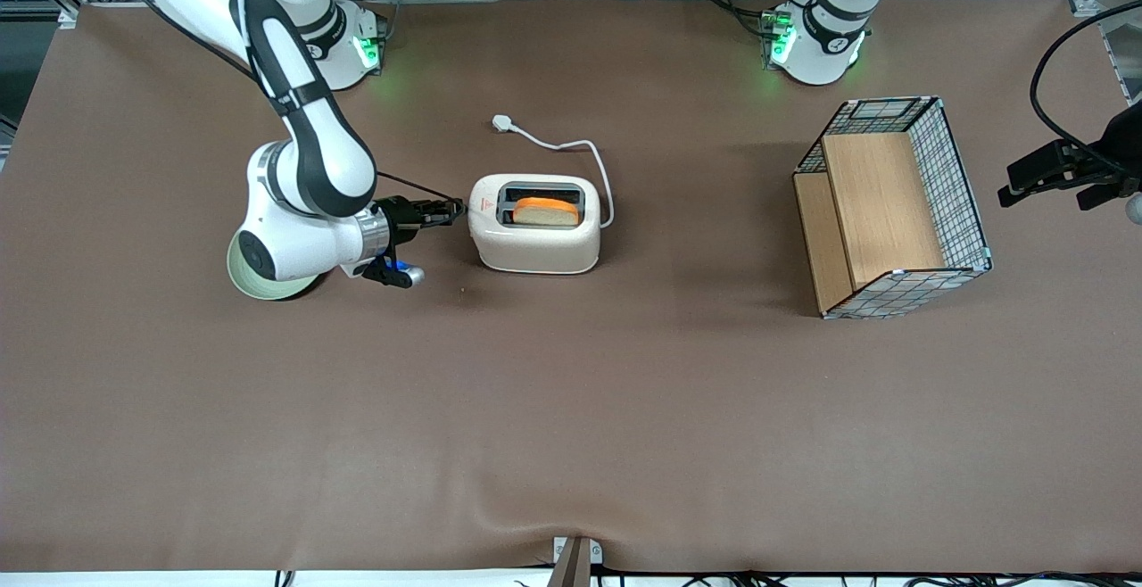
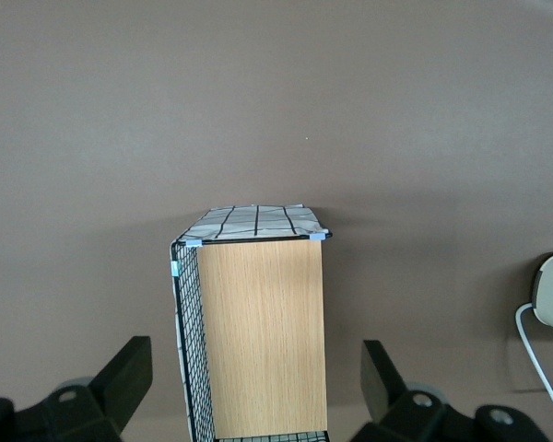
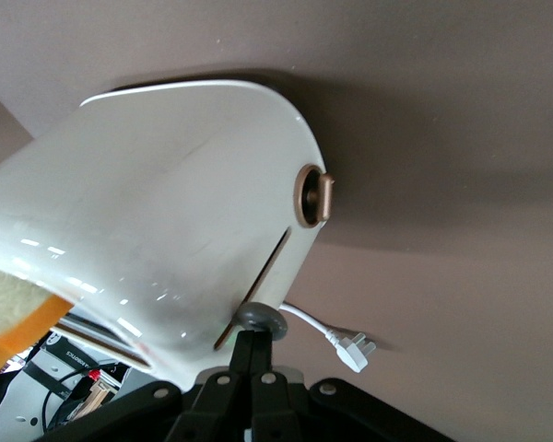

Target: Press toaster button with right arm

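With fingers closed together, their tips touch the toaster button.
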Robot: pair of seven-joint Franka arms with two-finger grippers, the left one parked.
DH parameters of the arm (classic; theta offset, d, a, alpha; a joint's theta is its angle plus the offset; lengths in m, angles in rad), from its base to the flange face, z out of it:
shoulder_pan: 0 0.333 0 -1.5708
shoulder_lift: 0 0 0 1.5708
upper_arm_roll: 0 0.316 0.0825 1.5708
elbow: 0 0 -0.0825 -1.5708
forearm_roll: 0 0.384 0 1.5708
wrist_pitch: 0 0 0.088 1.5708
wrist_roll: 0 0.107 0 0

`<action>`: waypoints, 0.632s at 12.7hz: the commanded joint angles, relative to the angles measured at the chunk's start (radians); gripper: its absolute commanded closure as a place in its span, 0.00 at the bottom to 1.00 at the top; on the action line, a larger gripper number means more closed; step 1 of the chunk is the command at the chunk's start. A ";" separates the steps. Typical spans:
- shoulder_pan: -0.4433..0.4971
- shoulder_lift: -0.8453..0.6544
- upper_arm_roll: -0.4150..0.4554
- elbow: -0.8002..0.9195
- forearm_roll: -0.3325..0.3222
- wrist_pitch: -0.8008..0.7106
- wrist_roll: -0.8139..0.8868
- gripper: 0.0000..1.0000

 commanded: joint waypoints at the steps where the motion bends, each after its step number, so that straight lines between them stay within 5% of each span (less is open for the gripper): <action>1: -0.020 0.026 0.002 -0.002 0.034 0.006 -0.044 1.00; 8: -0.010 0.078 0.002 0.000 0.065 0.032 -0.053 1.00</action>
